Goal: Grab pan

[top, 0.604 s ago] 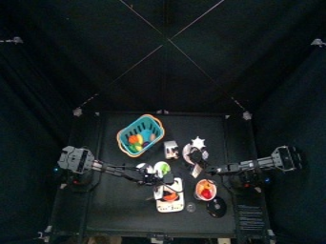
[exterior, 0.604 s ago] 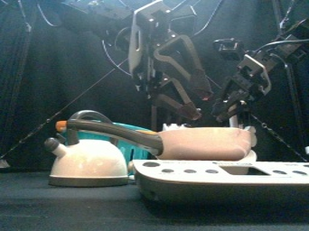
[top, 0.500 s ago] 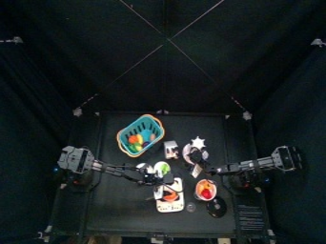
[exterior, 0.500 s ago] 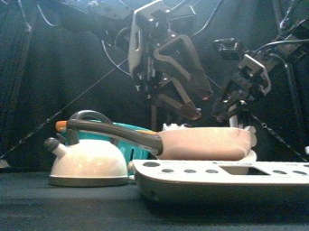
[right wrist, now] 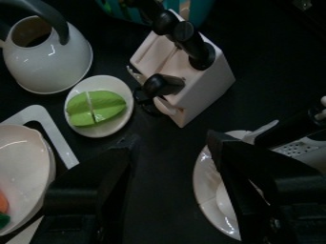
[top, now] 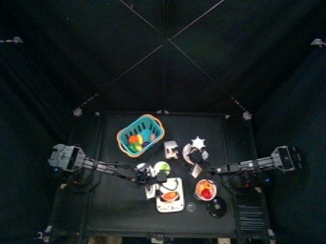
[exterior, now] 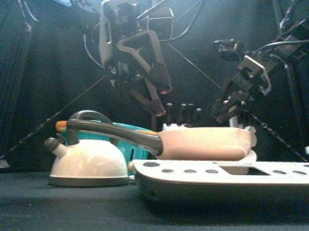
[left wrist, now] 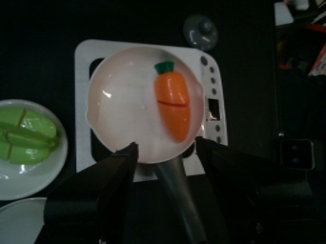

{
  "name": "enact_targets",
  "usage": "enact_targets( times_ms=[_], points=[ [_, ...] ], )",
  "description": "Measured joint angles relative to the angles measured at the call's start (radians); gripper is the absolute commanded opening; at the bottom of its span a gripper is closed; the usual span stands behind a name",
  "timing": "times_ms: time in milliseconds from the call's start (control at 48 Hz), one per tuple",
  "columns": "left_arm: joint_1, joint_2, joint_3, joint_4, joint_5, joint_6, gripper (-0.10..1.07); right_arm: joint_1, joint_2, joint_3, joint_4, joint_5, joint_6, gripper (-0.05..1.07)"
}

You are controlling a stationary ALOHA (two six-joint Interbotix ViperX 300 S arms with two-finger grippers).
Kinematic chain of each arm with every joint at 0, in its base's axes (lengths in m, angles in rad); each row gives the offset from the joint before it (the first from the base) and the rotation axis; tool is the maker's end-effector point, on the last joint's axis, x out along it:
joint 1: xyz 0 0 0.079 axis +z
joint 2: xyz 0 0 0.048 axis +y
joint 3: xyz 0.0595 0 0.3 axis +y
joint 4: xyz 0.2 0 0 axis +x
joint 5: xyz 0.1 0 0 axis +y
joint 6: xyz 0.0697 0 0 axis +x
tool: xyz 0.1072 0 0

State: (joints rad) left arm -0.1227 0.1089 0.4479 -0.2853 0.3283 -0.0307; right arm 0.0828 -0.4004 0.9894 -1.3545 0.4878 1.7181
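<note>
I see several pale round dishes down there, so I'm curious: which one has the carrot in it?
The pan under the left end effector holds the carrot. The small bowl beside it holds green pieces instead.

Above the pale pink round pan (left wrist: 140, 100) holding an orange toy carrot (left wrist: 173, 95), open air is seen; access from overhead is unobstructed. Its grey handle (left wrist: 185, 195) runs toward 6 o'clock between the left gripper (left wrist: 166, 162)'s widely parted jaws, with a gap visible on each side. At 9 o'clock of the pan, passage is narrowed by a white bowl of green segments (left wrist: 29, 143). In the front view, low approach is blocked by a white kettle with a dark grey handle (exterior: 87, 153) and a white toy stove (exterior: 223, 180). A white knife block with black handles (right wrist: 192, 71) is seen beyond the right gripper (right wrist: 173, 172).
</note>
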Motion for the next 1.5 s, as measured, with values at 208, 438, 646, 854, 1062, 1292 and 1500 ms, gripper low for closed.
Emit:
enact_targets(
  times_ms=[208,438,646,854,1062,1292,1500],
  points=[
    [0.037,0.014,0.000,0.005,0.009,-0.002,0.88,0.000,0.002,0.002,0.000,0.000,0.002,0.91],
    [0.063,0.038,0.000,0.003,0.009,0.000,0.88,0.000,0.002,0.002,-0.002,0.000,0.000,0.91],
    [0.067,0.069,-0.009,0.003,0.009,-0.002,0.87,0.000,0.003,0.000,-0.002,0.000,0.000,0.91],
    [0.071,0.094,-0.034,0.005,0.008,0.000,0.87,0.000,0.006,0.000,-0.002,0.000,0.000,0.91],
    [0.074,0.118,-0.049,0.003,0.009,0.000,0.87,0.000,0.006,0.002,-0.002,0.000,0.000,0.91],
    [0.077,0.129,-0.057,0.003,0.009,0.000,0.86,0.000,0.006,0.000,0.000,0.000,0.000,0.91],
    [0.081,0.135,-0.058,0.003,0.009,0.000,0.86,0.000,0.006,0.000,-0.002,0.000,0.000,0.91]
  ],
)
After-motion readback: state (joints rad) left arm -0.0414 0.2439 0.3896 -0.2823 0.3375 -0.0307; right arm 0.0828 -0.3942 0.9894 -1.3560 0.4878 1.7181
